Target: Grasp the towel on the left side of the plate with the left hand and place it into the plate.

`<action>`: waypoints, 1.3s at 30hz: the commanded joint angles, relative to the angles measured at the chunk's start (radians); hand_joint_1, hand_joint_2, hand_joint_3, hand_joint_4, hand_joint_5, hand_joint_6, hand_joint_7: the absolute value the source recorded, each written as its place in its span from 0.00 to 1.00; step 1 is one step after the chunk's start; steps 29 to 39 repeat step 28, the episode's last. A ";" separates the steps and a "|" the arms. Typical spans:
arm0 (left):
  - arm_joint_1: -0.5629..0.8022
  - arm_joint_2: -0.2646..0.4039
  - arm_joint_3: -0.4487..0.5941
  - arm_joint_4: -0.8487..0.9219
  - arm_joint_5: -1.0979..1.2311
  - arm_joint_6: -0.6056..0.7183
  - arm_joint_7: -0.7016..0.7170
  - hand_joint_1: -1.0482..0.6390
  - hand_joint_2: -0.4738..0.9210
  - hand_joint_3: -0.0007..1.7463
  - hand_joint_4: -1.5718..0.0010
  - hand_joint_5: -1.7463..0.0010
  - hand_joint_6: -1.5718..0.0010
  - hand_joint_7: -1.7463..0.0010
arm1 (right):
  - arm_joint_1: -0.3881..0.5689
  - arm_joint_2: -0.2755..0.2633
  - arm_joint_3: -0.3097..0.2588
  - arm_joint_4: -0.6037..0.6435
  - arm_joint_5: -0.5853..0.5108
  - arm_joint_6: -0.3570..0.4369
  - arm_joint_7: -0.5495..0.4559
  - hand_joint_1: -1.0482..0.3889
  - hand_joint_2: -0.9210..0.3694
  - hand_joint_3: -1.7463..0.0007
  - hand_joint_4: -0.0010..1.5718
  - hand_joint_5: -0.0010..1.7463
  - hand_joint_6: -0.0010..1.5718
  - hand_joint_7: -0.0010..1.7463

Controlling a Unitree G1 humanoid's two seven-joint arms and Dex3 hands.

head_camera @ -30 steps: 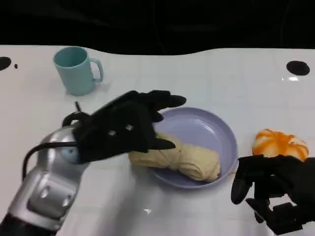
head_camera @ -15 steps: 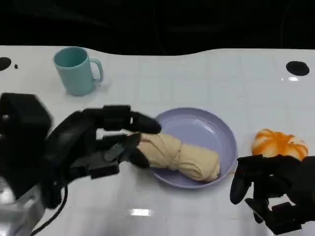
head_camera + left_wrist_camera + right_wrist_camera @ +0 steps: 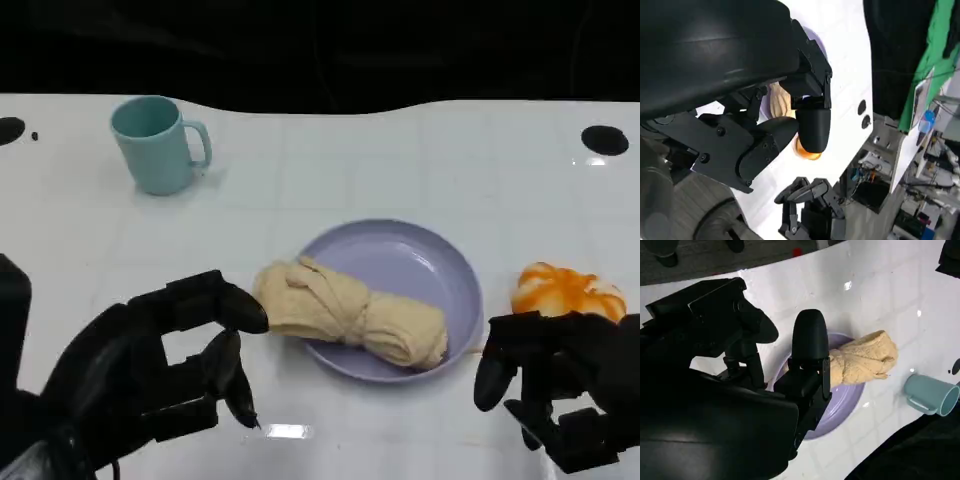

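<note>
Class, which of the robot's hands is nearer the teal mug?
Left. The left hand lies directly in front of the teal mug; the right hand sits across the table, to the right of the plate.

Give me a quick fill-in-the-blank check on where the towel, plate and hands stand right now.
1. The towel lies partly in the plate, one end hanging over its ____ rim.
2. The left hand holds ____.
3. The teal ____ stands at the table's far left.
4. The orange object lies beside the ____ hand.

Missing words: left; nothing; mug; right
</note>
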 commanded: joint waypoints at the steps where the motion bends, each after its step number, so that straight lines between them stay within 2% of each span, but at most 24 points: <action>1: -0.008 0.012 -0.003 0.042 -0.010 0.006 0.039 0.52 0.78 0.67 0.49 0.00 0.59 0.00 | 0.009 -0.022 -0.018 0.007 0.005 -0.020 0.012 0.75 0.25 0.41 0.45 0.96 0.44 0.82; 10: 0.004 0.071 -0.067 0.109 0.011 -0.083 0.017 0.52 0.78 0.69 0.47 0.00 0.58 0.00 | 0.026 -0.028 -0.027 0.027 0.006 -0.062 0.017 0.76 0.24 0.41 0.45 0.95 0.43 0.82; 16: 0.009 0.101 -0.096 0.124 0.014 -0.129 0.019 0.51 0.76 0.70 0.47 0.00 0.57 0.00 | 0.027 -0.024 -0.028 0.029 0.006 -0.062 0.015 0.77 0.24 0.42 0.45 0.95 0.43 0.81; 39: 0.004 0.110 -0.112 0.110 0.002 -0.125 0.050 0.53 0.74 0.72 0.48 0.00 0.56 0.00 | 0.021 -0.026 -0.031 0.033 0.006 -0.062 0.019 0.76 0.24 0.41 0.44 0.96 0.43 0.82</action>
